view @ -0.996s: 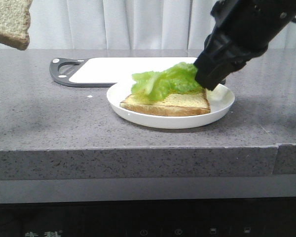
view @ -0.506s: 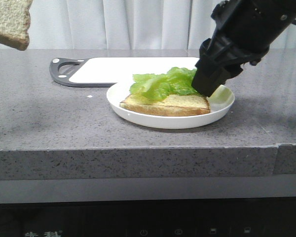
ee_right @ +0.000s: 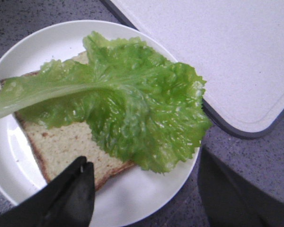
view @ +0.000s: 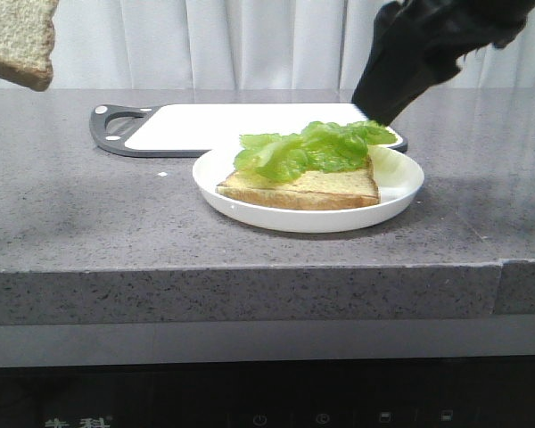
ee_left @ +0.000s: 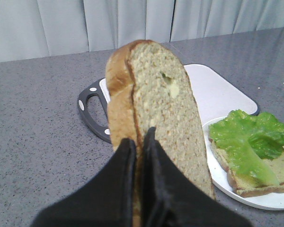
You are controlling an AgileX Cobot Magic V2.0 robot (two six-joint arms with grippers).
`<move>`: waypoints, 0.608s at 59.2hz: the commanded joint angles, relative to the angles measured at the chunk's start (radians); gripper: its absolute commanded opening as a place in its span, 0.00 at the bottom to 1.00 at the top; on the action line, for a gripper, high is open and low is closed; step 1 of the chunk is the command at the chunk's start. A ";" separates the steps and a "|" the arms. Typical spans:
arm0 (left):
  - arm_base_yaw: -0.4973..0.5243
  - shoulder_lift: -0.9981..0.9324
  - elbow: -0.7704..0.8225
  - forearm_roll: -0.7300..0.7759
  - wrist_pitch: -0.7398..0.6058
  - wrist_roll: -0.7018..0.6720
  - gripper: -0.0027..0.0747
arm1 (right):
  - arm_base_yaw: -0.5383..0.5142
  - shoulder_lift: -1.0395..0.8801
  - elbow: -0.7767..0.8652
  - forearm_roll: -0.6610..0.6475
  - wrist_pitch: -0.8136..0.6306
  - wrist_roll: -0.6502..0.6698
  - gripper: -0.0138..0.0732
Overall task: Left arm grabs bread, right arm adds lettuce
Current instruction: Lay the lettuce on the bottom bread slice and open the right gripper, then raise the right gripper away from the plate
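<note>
- Upper left of the front frame: the bread (view: 18,40) hangs in the air, well apart from the plate. In the left wrist view the left hand (ee_left: 138,142) is clamped on its lower edge, two fingers (ee_left: 124,156) pinching the slice upright. The grip takes only a narrow strip of a soft slice, so it could sag, tear or slip out during any swing toward the plate.
- Upper middle of the front frame: a cutting board (view: 241,125) lies flat on the grey tabletop (view: 89,205), just behind the plate. A low carry could clip its handle.
- Centre of the front frame: the lettuce (view: 308,147) lies on a thinner slice (view: 303,187) in a white plate (view: 401,192). In the right wrist view the leaf (ee_right: 128,99) overhangs the slice's edge toward the plate rim, and its stem end reaches out past the slice. Set down off-centre, the top slice could push the leaf sideways or leave it spilling out.
- Upper right of the front frame: the right hand (ee_right: 142,182) hovers just above the leaf's end, fingers apart and holding nothing. If it lingers there, the two arms could meet over the plate.
</note>
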 commanded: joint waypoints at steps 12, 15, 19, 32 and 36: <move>-0.003 -0.001 -0.028 -0.031 -0.064 -0.011 0.01 | -0.007 -0.184 -0.008 0.009 0.006 0.054 0.18; -0.003 -0.001 -0.028 -0.047 -0.064 -0.011 0.01 | -0.007 -0.225 0.011 0.010 -0.003 0.075 0.07; -0.003 -0.001 -0.028 -0.065 -0.066 -0.011 0.01 | -0.007 -0.281 0.048 0.011 -0.024 0.118 0.10; -0.003 0.041 -0.049 -0.179 -0.061 -0.011 0.01 | -0.007 -0.519 0.217 0.014 -0.139 0.244 0.10; -0.003 0.084 -0.073 -0.218 -0.060 -0.011 0.01 | -0.007 -0.612 0.273 0.020 -0.180 0.277 0.10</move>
